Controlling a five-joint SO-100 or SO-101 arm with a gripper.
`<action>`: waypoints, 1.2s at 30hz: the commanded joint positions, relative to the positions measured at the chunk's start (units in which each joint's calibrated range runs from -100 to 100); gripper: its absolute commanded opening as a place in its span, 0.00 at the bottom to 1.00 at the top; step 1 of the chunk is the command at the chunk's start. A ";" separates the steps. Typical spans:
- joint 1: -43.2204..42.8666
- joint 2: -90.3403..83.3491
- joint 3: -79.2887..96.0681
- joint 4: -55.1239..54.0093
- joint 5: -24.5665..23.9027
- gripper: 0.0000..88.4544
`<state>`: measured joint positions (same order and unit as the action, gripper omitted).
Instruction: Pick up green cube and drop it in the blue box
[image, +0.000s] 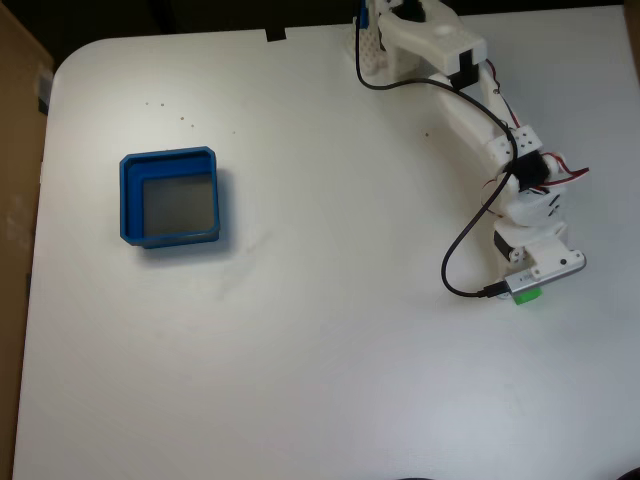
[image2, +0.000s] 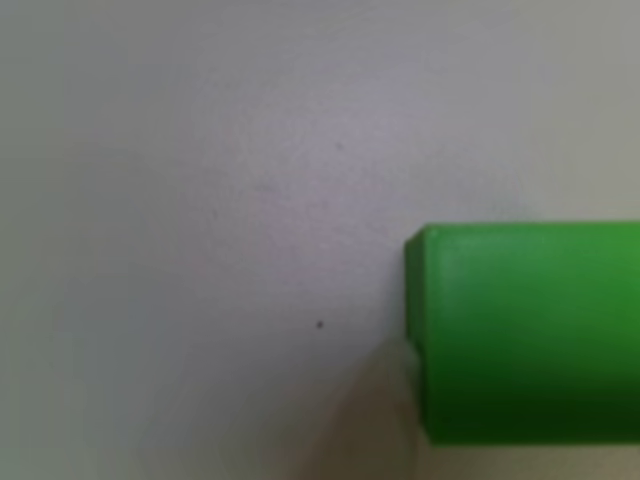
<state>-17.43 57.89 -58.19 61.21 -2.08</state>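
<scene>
The green cube (image: 529, 294) shows as a small sliver at the right of the table in the fixed view, peeking out from under the arm's white wrist. My gripper (image: 533, 282) points down right over it, and the wrist block hides its fingers, so its state is unclear. In the other view the green cube (image2: 525, 330) looms large and blurred at the right edge, resting on the white tabletop. The blue box (image: 128, 200), with a grey floor, sits far off at the table's left, with nothing inside it.
The white arm (image: 470, 95) reaches in from its base at the top edge, trailing a black cable (image: 452, 262). The white table (image: 320, 350) stretches between cube and box. A brown cardboard surface (image: 15, 130) borders the left side.
</scene>
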 joint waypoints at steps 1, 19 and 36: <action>0.37 -1.51 -3.06 0.15 0.10 0.00; 0.88 -6.86 -3.33 1.71 0.10 0.01; 2.69 -22.41 -3.33 10.28 0.15 0.01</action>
<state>-16.43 44.49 -58.19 68.80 -2.08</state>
